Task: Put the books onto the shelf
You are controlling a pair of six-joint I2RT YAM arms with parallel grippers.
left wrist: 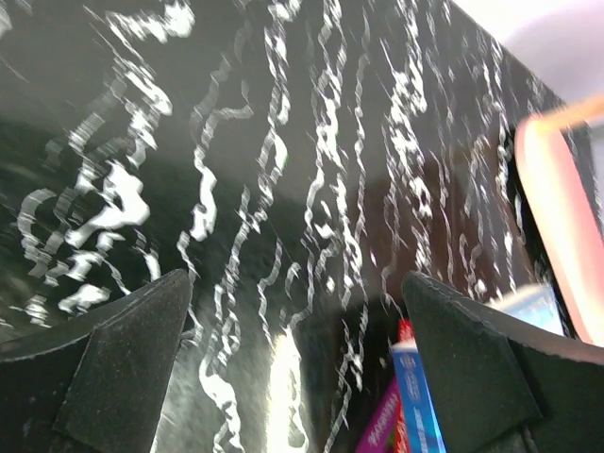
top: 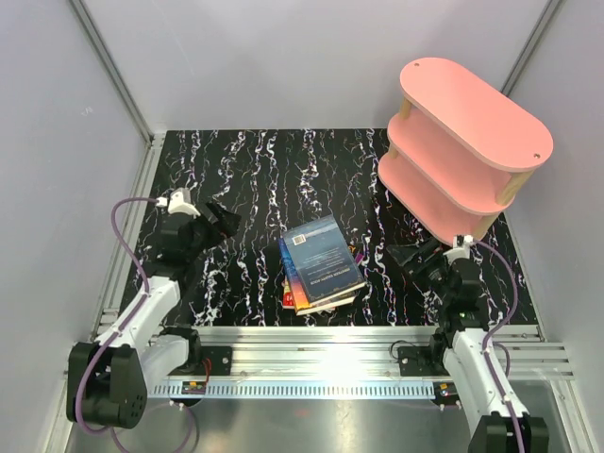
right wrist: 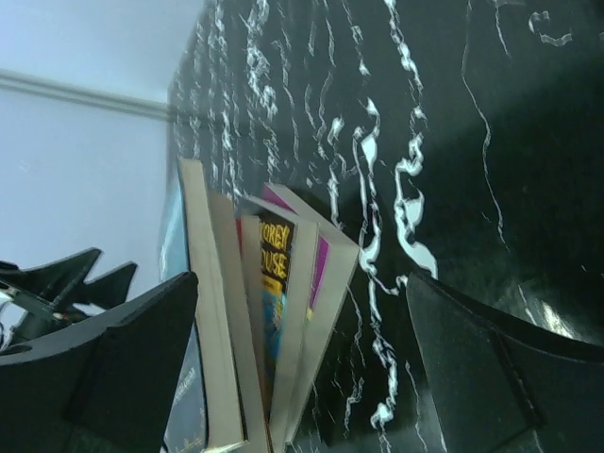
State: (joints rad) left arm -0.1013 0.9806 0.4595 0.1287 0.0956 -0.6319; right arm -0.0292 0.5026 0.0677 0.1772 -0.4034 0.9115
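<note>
L gripper (top: 223, 221): jaws wide apart, holding nothing, over table (top: 255, 170) left of centre. Books (top: 321, 264): stacked flat mid-table, near front edge, blue one on top. R gripper (top: 408, 257): jaws wide apart, holding nothing, betw. stack & shelf (top: 467, 142), which stands at far-right corner.

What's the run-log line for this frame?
books: stacked on table; shelf: top bare; left gripper: open, empty; right gripper: open, empty

Pink shelf (top: 469, 142), dark-blue top book (top: 321, 260), black white-veined table (top: 255, 179)
</note>
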